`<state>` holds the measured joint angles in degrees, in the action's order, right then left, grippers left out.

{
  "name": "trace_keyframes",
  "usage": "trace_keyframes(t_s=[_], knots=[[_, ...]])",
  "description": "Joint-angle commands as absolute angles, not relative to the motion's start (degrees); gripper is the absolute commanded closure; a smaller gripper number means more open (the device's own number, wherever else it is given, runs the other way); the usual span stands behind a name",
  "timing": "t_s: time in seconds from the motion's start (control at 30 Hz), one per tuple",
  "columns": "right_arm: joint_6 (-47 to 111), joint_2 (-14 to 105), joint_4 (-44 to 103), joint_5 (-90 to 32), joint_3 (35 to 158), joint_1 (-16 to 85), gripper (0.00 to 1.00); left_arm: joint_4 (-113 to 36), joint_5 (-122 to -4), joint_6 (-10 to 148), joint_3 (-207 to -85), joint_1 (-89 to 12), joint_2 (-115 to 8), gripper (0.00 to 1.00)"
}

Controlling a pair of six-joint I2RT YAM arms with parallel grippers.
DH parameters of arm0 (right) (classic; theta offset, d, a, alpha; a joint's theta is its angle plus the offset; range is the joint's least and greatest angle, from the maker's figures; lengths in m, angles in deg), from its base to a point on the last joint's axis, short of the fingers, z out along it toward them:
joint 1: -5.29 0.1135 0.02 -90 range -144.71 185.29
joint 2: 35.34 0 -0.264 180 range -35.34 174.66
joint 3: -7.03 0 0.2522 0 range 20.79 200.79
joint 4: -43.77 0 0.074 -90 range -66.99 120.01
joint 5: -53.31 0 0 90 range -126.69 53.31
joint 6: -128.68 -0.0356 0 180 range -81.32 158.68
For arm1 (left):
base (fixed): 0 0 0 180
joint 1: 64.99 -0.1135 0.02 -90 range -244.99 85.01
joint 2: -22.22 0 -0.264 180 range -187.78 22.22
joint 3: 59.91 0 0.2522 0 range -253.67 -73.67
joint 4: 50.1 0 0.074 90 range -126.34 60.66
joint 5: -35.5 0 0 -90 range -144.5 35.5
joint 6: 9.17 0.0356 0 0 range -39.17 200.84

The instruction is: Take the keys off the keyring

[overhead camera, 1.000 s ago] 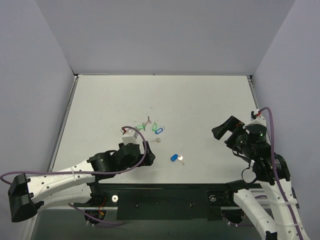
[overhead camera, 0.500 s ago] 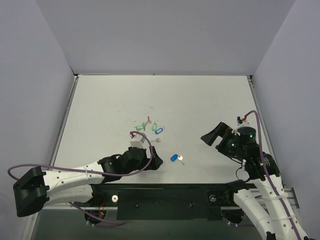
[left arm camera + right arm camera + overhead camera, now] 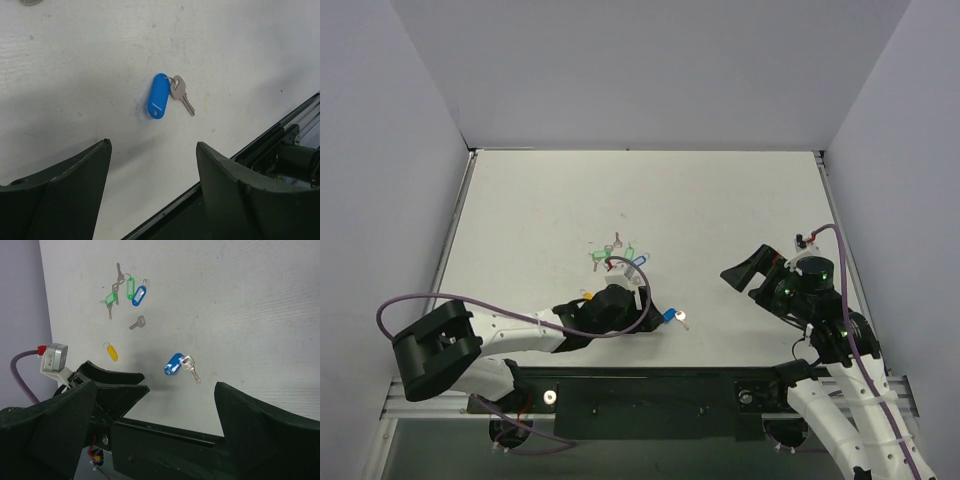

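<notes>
Left claw (image 3: 152,145), jaws spread wide, low over the table (image 3: 75,60). The blue tag (image 3: 158,96), keyring (image 3: 171,80) and key (image 3: 179,90) lie just ahead, between its fingers. Right claw (image 3: 155,385), likewise spread and empty; its camera, unlike the left one, shows a yellow tag (image 3: 112,352) lying apart.

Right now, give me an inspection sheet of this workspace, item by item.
Surface: white table, faint marks.
Job's things: deep blue tag and one silver key joined on the keyring, near the front edge; yellow tag apart, no key seen on it.
Clutter: green-tagged keys and lighter blue tag bunched farther back; one loose key.
Grippers: left gripper open, just short of the deep blue tag; right gripper open, empty, off right.
Cables: left purple cable, right purple cable, looping off the arms.
Surroundings: plain walls; dark rail at near edge.
</notes>
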<state>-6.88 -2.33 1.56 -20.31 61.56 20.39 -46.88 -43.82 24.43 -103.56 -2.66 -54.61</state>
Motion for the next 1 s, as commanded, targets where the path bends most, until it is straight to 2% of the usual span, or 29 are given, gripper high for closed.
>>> trace_keyframes(t_s=[0.0,0.53,0.7,0.97], knots=[[-7.56,-3.00,2.76,-19.72,61.13,20.76,0.00,-55.67,-47.47,23.09,-105.39,-4.52,-57.83,0.22],[-7.56,-3.62,2.94,-19.90,60.51,20.85,0.00,-60.50,-52.65,22.65,-109.52,-6.45,-69.35,0.30],[-7.47,-3.53,2.76,-19.99,60.60,20.85,0.00,-62.70,-54.32,22.21,-109.79,-7.15,-72.08,0.38],[-7.29,-3.79,2.41,-20.08,60.69,20.85,0.00,-63.15,-54.50,21.95,-111.20,-7.24,-74.63,0.45]])
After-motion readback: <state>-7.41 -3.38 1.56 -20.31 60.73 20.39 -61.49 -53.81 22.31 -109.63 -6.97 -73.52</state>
